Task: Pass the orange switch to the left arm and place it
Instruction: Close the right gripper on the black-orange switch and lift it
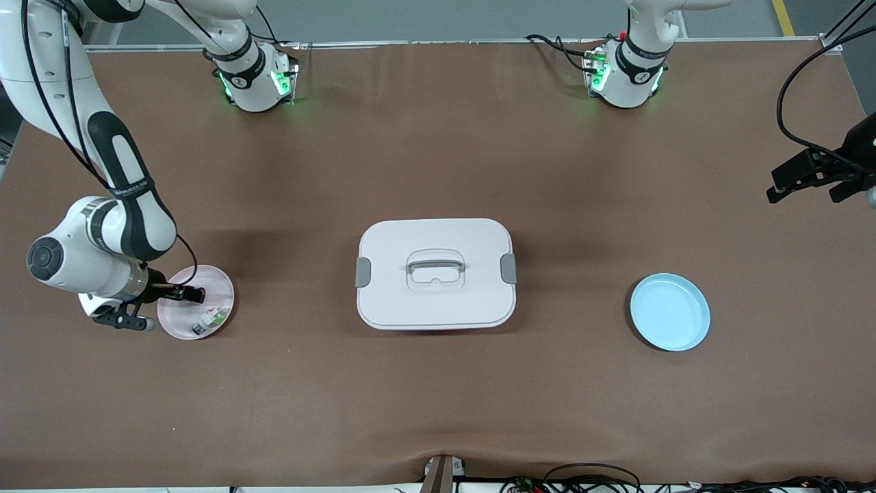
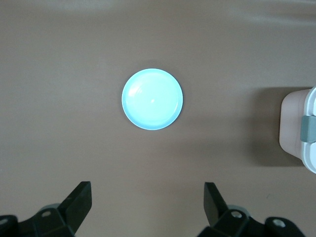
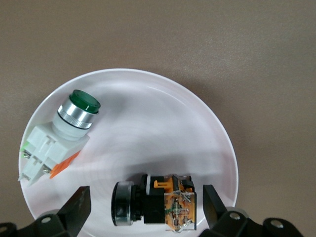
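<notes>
The orange switch (image 3: 155,205), with a black body, a metal ring and an orange rear, lies on its side on the pink plate (image 3: 158,123). My right gripper (image 3: 145,197) is open low over the plate, with one finger on each side of the switch and a gap to each. In the front view the right gripper (image 1: 188,295) covers the switch over the pink plate (image 1: 213,286) at the right arm's end of the table. The white box (image 1: 404,301) stands in the middle. My left gripper (image 1: 804,192) is open and empty, up in the air at the left arm's end, and shows in its own view (image 2: 148,202).
A green-and-white switch (image 3: 59,138) also lies on the pink plate, beside the orange one; it shows in the front view (image 1: 212,319). An empty blue plate (image 1: 669,311) sits between the box and the left arm's end; the left wrist view shows it (image 2: 152,98) and the box's edge (image 2: 308,106).
</notes>
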Robot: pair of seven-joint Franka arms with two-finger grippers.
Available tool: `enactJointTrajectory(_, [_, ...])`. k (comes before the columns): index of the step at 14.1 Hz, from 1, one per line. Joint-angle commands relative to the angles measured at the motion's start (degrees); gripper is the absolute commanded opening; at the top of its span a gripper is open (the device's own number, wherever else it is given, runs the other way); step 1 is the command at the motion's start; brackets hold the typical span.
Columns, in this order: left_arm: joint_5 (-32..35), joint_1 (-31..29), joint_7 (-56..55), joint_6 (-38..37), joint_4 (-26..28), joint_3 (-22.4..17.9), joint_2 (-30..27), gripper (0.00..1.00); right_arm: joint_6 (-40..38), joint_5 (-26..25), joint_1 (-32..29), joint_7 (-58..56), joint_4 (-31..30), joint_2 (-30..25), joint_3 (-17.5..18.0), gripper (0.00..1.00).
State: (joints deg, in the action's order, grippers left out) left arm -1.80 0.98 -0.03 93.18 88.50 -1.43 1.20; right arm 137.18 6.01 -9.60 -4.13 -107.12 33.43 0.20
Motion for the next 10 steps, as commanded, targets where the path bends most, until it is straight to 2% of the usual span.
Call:
enactJointTrajectory(1, [0.22,-0.19,0.20,-0.89,-0.43,0.03,-0.41,1.00,-0.43,1.20,-0.33,-2.02,1.03,0.76,0.15,1.00])
enactJointTrajectory(10, [0.22,-0.19,0.03,-0.89,-0.43,-0.06,-0.32,1.00,-0.51,1.20,-0.68,-3.79,1.03,1.90,0.15,1.00])
